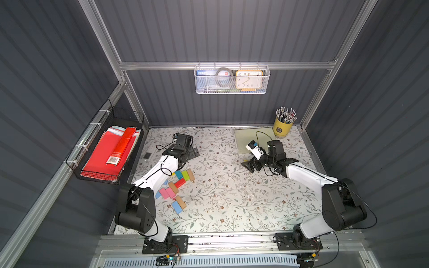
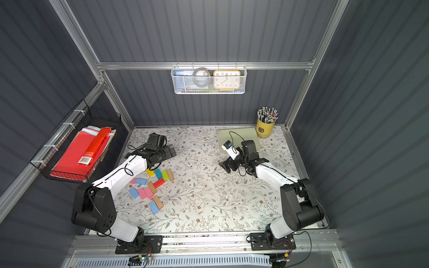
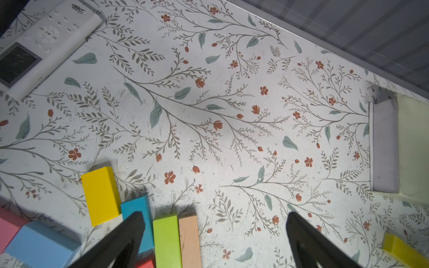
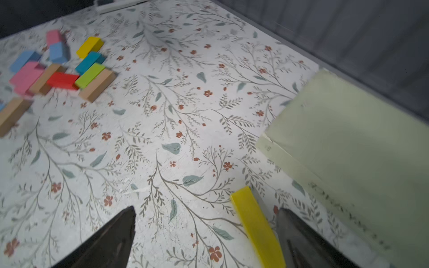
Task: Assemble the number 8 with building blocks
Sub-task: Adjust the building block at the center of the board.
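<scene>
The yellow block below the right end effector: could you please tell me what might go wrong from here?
The yellow block lies on the table well below the open right end effector, so coming down off line could knock or turn it. The other blocks lie crowded beside the left arm, so picking one may scatter its neighbours.
</scene>
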You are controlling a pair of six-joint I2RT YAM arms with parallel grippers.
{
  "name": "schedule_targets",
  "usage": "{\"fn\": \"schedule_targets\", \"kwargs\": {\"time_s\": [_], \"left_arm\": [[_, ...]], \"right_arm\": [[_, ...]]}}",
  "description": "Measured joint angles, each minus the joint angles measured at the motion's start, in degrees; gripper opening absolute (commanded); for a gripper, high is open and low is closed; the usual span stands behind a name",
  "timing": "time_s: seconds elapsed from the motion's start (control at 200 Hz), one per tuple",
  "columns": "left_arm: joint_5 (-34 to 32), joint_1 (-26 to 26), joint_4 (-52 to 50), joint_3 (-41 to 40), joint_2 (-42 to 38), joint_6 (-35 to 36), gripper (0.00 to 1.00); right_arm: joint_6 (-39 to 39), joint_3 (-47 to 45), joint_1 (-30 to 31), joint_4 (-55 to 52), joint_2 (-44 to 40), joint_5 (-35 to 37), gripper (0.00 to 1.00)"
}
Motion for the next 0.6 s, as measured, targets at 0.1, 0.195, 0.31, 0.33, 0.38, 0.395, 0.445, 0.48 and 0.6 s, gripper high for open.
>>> {"fn": "schedule_targets", "kwargs": {"time_s": [0.1, 0.195, 0.31, 0.33, 0.38, 0.395, 0.445, 0.48, 0.6], "left_arm": [[-0.02, 0.04, 0.07, 0.0, -0.02, 0.46, 0.99], [0.0, 0.04, 0.7, -0.37, -0.35, 1.6, 0.99], [0.0, 0.04, 2.34, -2.32, -1.75, 3.19, 1.0], [0.0, 0.04, 2.56, -2.69, -2.08, 3.37, 1.0], [0.02, 0.04, 3.21, -3.65, -3.02, 4.0, 1.0], [0.02, 0.04, 3.41, -3.89, -3.32, 4.15, 1.0], [0.07, 0.04, 4.02, -4.61, -4.22, 4.48, 0.99], [0.22, 0.04, 4.35, -4.94, -4.72, 4.63, 0.99], [0.39, 0.04, 5.64, -5.57, -5.99, 5.22, 0.99]], "right_arm": [[14.47, -1.66, -0.46, 0.24, -0.15, 3.32, 0.99], [24.72, -5.31, -0.52, -0.39, -0.31, 5.51, 0.99], [33.38, -8.07, -0.57, -1.86, 0.28, 5.86, 0.99], [34.42, -8.17, -0.57, -1.86, 0.57, 5.7, 0.99], [36.81, -8.17, -0.57, -1.6, 1.36, 5.49, 0.99], [37.48, -8.13, -0.57, -1.42, 1.7, 5.38, 0.99], [39.19, -8.02, -0.57, -1.01, 2.8, 5.05, 0.99], [40.3, -7.89, -0.57, -0.79, 3.78, 4.85, 0.99], [42.36, -7.21, -0.57, -0.09, 6.62, 4.55, 0.99]]}}
